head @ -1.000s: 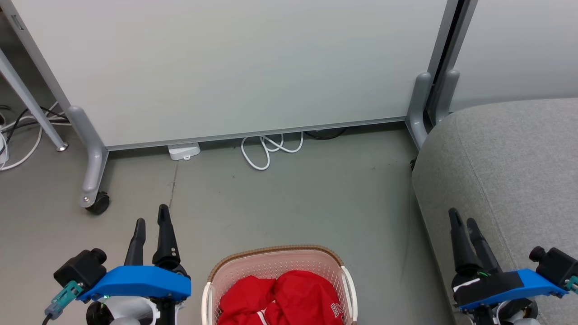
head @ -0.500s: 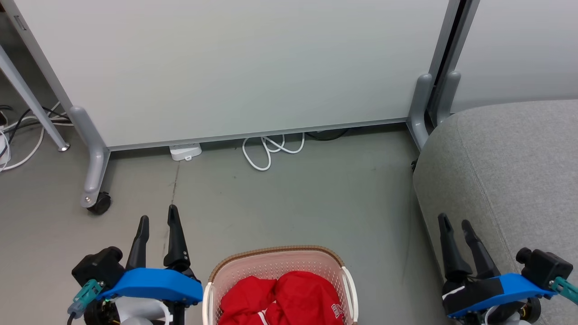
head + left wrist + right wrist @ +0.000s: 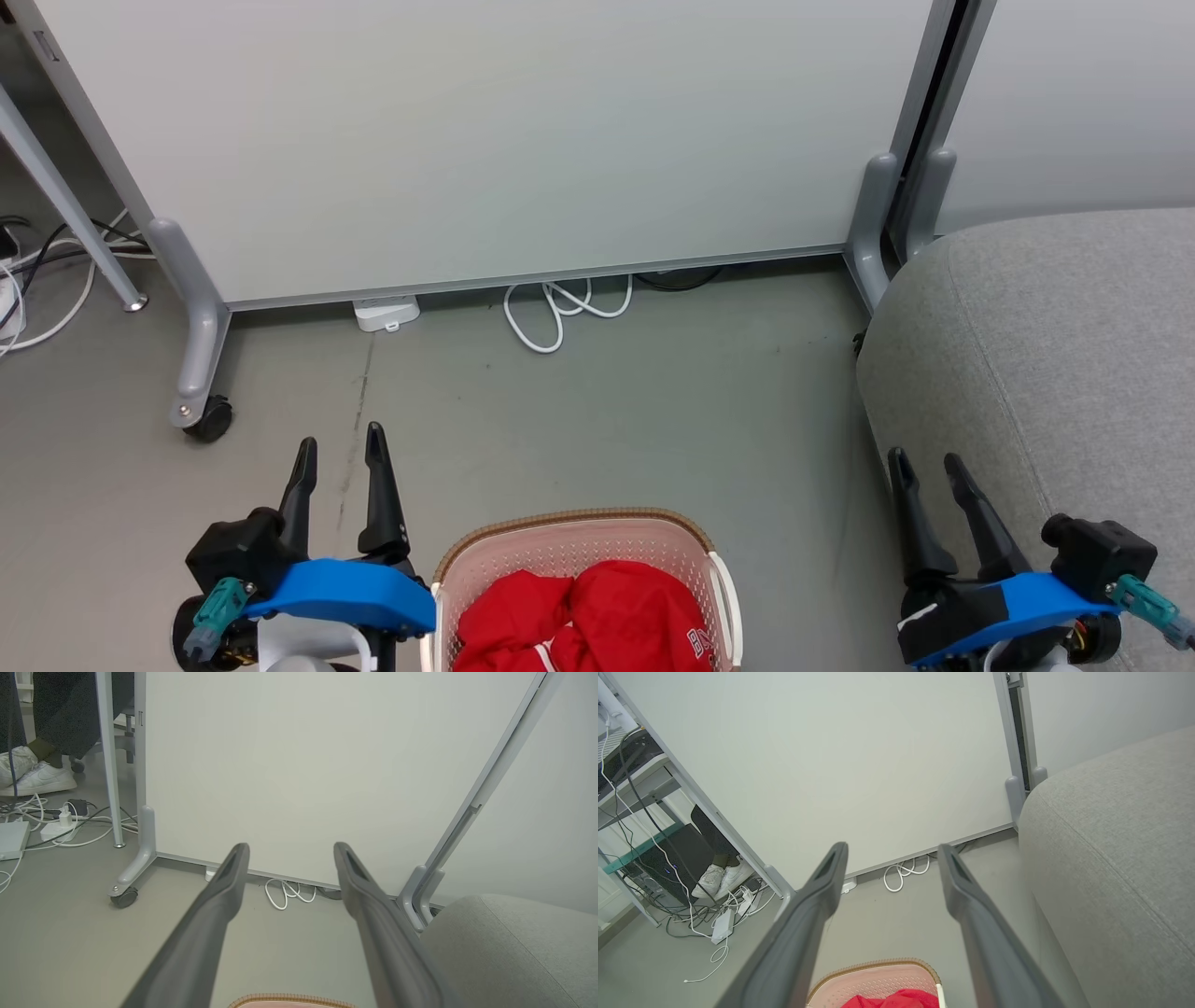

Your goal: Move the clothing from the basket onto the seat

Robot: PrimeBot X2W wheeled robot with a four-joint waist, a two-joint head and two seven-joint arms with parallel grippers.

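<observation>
The clothing (image 3: 583,621) lies in the basket (image 3: 569,516) between the left pincer (image 3: 341,437) and right pincer (image 3: 925,457), both spread apart.

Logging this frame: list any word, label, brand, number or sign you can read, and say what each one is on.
No text here can be read in full.
White lettering on the clothing, by the right wall of the basket: too small and creased to read.
White power strip under the partition: no legible marking.
A person's white shoes: no readable brand text.
</observation>
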